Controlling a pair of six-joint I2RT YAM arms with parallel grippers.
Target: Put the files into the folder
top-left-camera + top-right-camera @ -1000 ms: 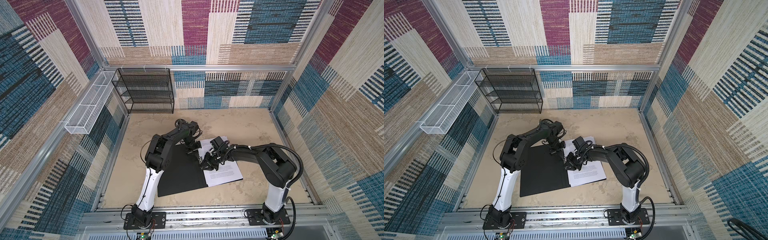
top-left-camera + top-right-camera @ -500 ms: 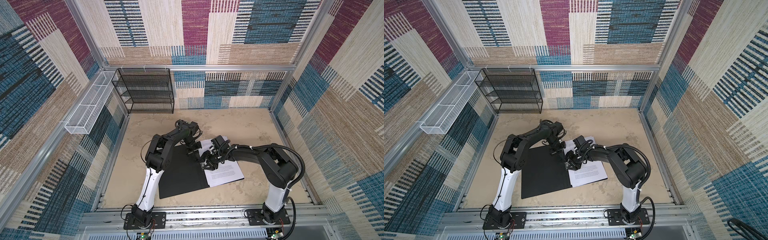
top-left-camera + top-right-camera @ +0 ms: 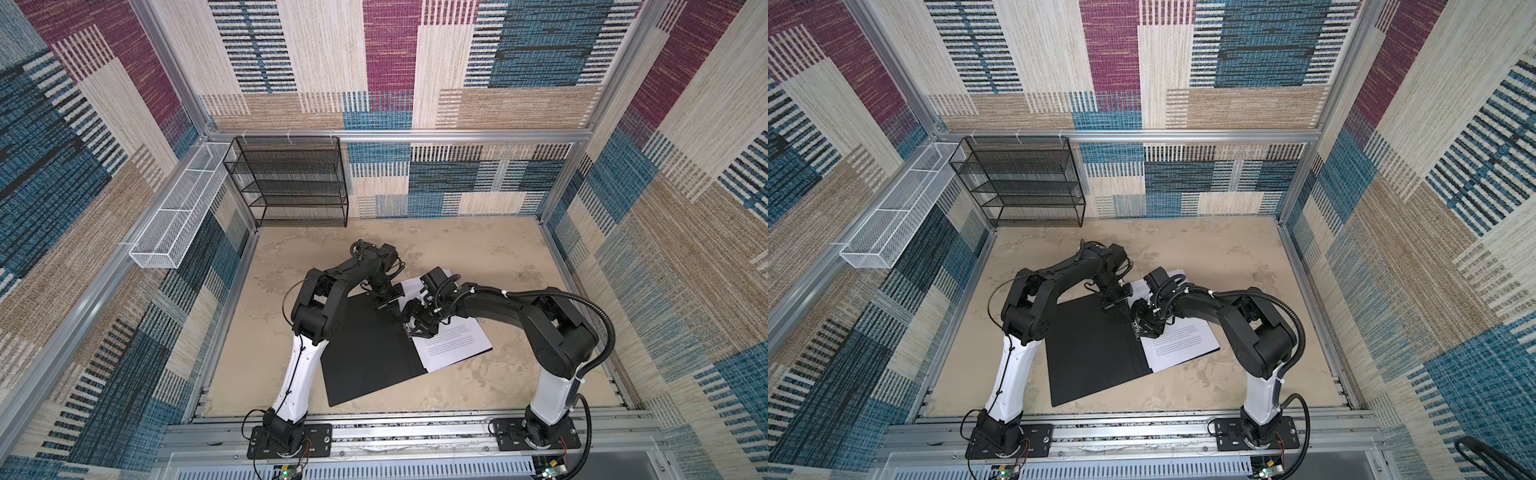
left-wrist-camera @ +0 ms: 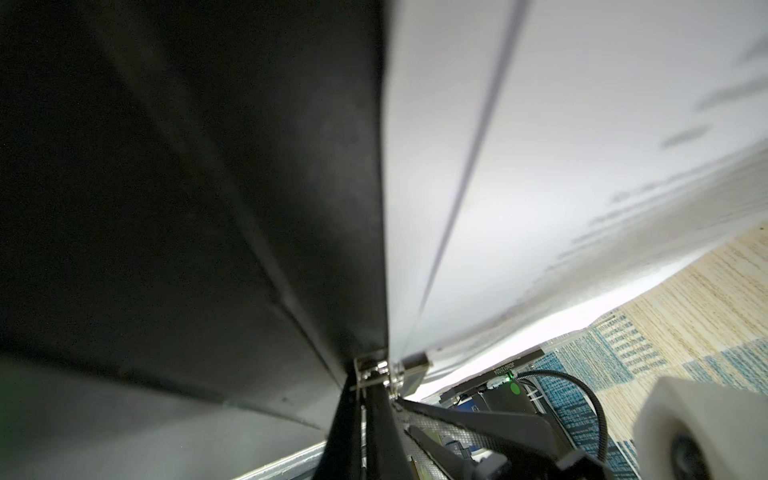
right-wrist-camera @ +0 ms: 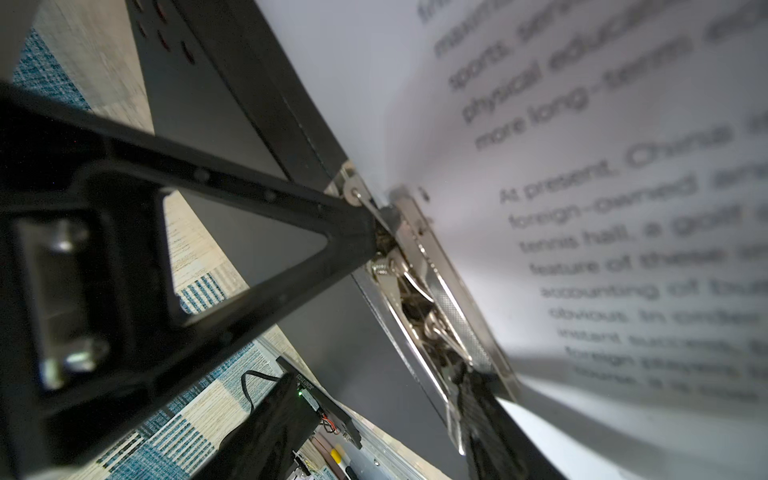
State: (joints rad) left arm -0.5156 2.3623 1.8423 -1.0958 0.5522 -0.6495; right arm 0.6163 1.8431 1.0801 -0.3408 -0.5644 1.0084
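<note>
Nearly done, I'd say: files (image 3: pixel 453 343) are lying in the open folder (image 3: pixel 365 353) on the desk (image 3: pixel 457 249), edge seemingly under the spine clip (image 5: pixel 415 266). L gripper (image 3: pixel 387 306), jaws together, is pressing at the clip; R gripper (image 3: pixel 417 328) is straddling it, jaws apart. Left: shutting cover.

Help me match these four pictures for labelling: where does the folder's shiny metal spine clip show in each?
Top view: shiny metal spine clip, a glint on the open black folder's fold.
Top view: same spot.
Left wrist: between folder and white printed paper sheet, at.
Right wrist: mid-picture, large.
Shared landmark: that sheet, beside the clip.
</note>
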